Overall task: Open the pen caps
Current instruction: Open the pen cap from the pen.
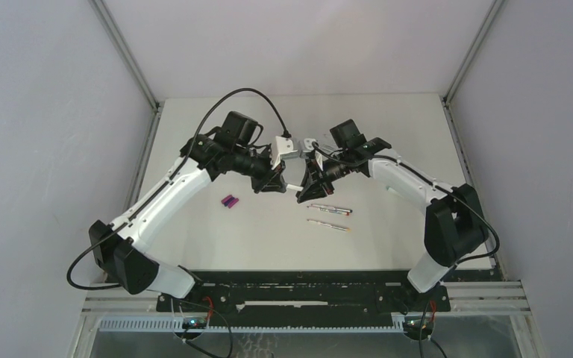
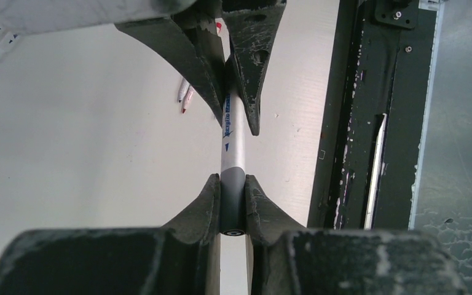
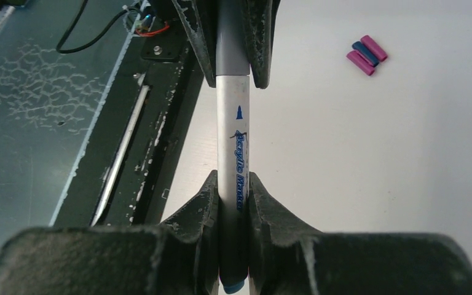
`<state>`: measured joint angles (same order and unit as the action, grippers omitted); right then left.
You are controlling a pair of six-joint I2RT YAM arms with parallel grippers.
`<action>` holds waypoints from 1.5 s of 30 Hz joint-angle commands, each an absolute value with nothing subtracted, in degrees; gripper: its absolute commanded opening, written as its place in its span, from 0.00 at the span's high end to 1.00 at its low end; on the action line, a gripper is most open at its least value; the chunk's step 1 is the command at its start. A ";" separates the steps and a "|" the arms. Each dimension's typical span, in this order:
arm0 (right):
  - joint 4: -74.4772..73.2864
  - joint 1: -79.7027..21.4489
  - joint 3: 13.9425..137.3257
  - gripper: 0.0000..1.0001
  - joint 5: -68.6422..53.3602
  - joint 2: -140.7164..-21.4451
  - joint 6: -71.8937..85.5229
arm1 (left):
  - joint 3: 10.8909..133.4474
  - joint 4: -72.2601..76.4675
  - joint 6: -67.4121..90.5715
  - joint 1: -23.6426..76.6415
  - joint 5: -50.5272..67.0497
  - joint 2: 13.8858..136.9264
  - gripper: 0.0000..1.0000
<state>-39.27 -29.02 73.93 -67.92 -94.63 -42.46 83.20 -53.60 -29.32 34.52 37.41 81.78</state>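
Both arms meeting over the middle of the desk [image 1: 388,119], seen from above and from each wrist. The left arm [image 1: 164,194] rises from its base at the near left and arches inward. The right arm [image 1: 410,175] mirrors it from the near right, so the two wrists face each other tip to tip above the desk surface.

The left end effector [image 2: 232,181] has its fingers drawn in tight on the grey cap [image 2: 232,206] of one pen [image 2: 232,132], one finger pressing each side. The right end effector [image 3: 232,178] pinches the white printed barrel of the same pen, near its blue end. The pen spans the short gap between the two sets of fingertips, clear of the desk. The grey cap sits flush against the barrel, with no gap at the joint.

Three loose caps [image 3: 367,55], two magenta with a blue one between them, lie touching side by side on the desk on the left arm's side. Three further pens [image 1: 328,209] lie roughly parallel and close together on the desk, just nearer the bases than the end effectors.
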 commanded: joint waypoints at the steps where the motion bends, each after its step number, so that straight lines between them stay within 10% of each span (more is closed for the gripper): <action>1: -33.68 -26.24 71.86 1.00 -60.41 -92.12 -40.44 | 84.25 -55.77 -27.98 33.57 42.69 80.84 1.00; 45: -38.21 -23.09 74.45 1.00 -55.65 -94.09 -42.57 | 85.23 -56.71 -29.42 28.23 41.63 79.56 1.00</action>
